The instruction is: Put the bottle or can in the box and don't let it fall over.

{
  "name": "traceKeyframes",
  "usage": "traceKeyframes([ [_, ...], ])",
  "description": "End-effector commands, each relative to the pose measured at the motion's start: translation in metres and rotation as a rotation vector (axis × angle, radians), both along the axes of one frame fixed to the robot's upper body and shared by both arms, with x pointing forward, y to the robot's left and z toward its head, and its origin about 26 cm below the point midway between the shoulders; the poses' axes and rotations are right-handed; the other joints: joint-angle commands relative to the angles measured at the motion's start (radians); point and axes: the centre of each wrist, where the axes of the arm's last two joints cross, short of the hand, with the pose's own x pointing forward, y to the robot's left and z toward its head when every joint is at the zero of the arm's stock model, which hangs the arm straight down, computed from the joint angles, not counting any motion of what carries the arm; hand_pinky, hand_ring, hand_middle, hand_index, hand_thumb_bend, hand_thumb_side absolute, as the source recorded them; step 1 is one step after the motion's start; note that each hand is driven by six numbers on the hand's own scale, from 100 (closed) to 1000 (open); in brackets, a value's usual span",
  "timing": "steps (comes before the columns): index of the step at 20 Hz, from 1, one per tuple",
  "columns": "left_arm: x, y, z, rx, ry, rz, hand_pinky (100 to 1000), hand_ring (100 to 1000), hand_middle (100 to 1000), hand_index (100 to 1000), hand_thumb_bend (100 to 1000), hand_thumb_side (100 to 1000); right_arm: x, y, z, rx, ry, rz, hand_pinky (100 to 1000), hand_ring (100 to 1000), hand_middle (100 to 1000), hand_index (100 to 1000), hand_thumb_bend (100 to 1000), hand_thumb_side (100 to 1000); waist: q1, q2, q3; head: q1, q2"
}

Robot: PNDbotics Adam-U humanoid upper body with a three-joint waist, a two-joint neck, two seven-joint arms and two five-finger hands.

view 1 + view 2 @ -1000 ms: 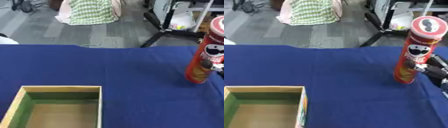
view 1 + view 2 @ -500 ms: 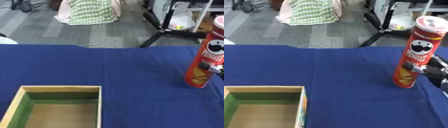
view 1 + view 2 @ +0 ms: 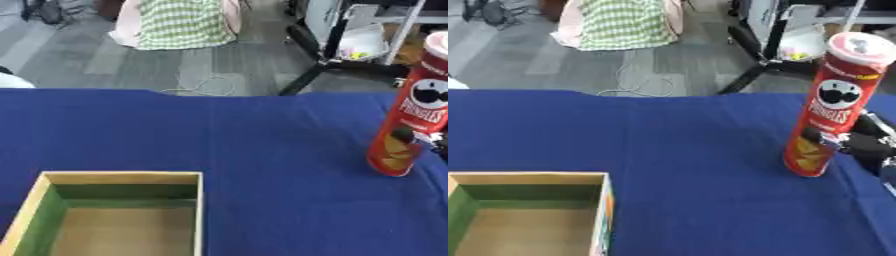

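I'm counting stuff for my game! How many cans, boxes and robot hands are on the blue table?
Red chip can: 1
Open box, nothing in it: 1
Robot hand, the right hand, touching the can's side: 1
Total: 3

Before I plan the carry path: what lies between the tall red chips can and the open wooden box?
Only bare blue tablecloth separates the red chips can from the wooden box, seen best in the right eye view.

Right hand (image 3: pixel 866 145) mostly cut off at right edge; box (image 3: pixel 122 215) front cut off by bottom edge.
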Motion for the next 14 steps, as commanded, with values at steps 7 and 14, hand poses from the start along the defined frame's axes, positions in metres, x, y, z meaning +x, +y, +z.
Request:
traceKeyframes([
  [7, -0.0022, 0.0028, 0.0078, 0.02, -0.024, 0.001, 938, 954, 805, 776, 100, 703, -0.007, -0.0011, 0.0202, -0.031, -0.026, 0.018, 986, 1000, 954, 555, 643, 100, -0.001, -0.036, -0.007, 0.0, -0.004],
  [14, -0.0023, 0.0033, 0.0079, 0.022, -0.022, 0.001, 938, 953, 806, 776, 100, 701, -0.008, -0.0004, 0.0218, -0.029, -0.025, 0.034, 987, 1000, 952, 526, 632, 100, -0.001, -0.046, -0.016, 0.001, 0.001],
])
